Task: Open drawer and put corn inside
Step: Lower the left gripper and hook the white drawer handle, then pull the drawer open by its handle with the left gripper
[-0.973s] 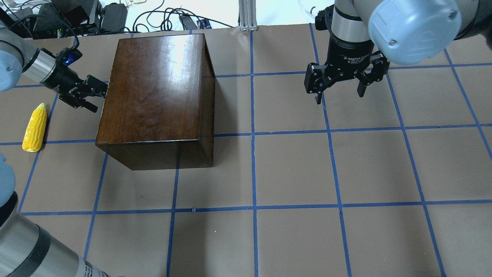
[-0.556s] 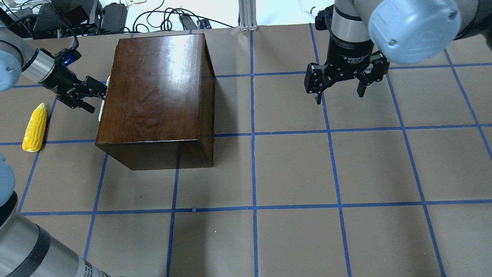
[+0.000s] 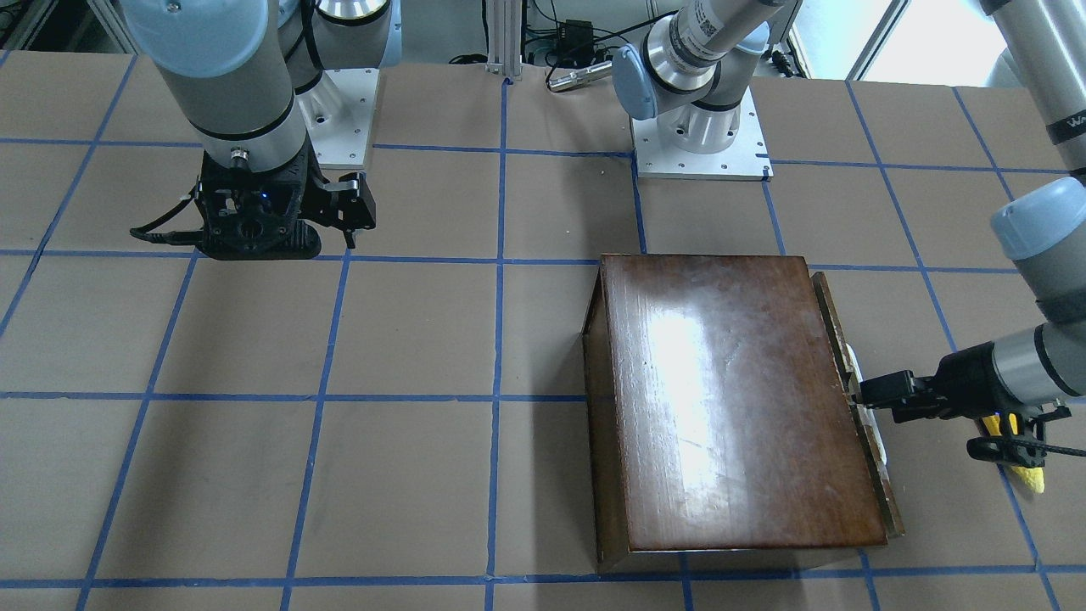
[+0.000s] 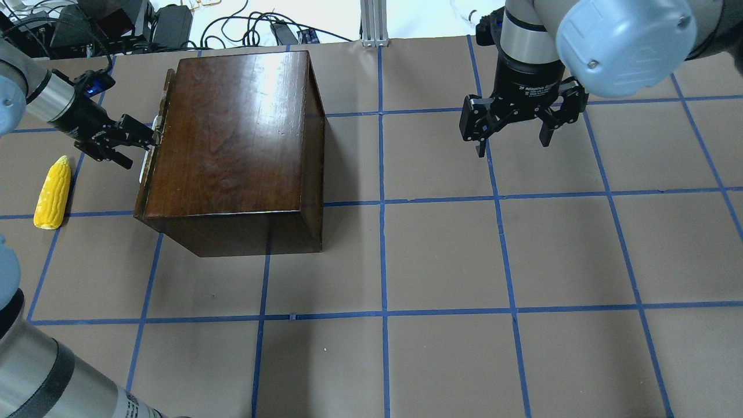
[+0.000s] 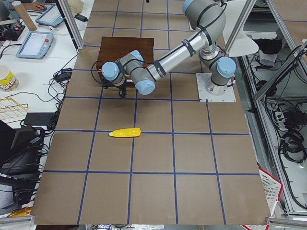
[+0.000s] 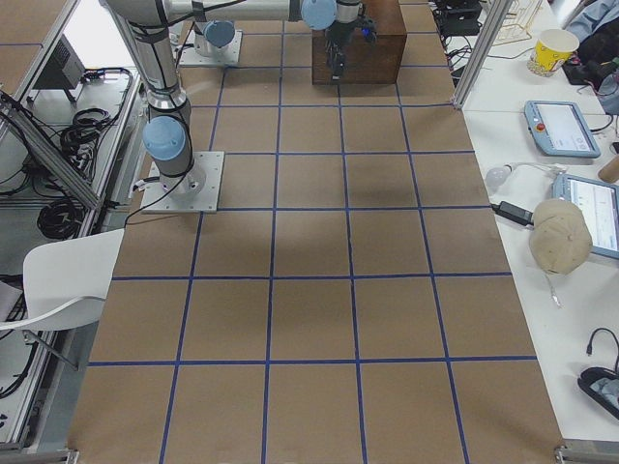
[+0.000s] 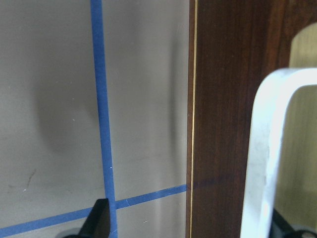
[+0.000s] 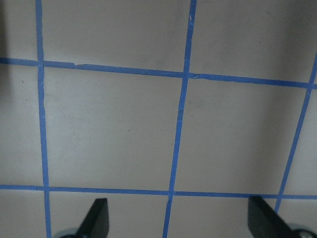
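Beside the box [image 4: 232, 133], my left gripper [image 4: 142, 152] had jaws spread, one finger [image 4: 142, 130] seemingly hooking the pull [image 7: 260, 148] to drag the drawer [image 4: 145, 186], barely out. The corn [image 4: 52, 193] lay nearby, and my right gripper [image 4: 513, 147] hung released.

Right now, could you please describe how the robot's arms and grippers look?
Both arms are silver tubes with pale blue joint caps. The left gripper and right gripper are black, two-fingered, with black cables; the right's collar bears white lettering.
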Robot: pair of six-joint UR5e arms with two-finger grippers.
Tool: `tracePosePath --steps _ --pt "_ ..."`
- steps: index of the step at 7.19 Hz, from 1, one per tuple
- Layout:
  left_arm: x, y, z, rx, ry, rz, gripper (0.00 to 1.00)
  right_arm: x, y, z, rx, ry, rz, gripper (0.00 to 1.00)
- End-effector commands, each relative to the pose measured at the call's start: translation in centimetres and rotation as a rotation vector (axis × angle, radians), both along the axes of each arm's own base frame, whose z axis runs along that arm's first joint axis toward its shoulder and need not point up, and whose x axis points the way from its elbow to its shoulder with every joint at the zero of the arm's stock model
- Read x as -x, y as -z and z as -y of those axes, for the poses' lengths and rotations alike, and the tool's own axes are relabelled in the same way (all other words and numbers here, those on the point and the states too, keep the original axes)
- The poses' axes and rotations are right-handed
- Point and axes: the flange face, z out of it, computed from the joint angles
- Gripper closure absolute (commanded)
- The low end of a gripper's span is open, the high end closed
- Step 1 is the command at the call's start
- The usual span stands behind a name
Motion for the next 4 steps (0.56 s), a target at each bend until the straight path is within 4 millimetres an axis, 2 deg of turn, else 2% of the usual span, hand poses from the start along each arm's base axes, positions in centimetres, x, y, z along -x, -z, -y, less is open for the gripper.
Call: tracePosePath --steps 1,4 --pt "-0.53 -0.65 0.37 0.013 0.001 0.019 0.0 0.0 0.0 0.0 0.0 0.0 0.0 0.0" --pt "-0.61 -0.93 0.52 0.018 -0.001 0.023 0.0 0.0 0.0 0.0 0.0 0.0 0.0 0.0"
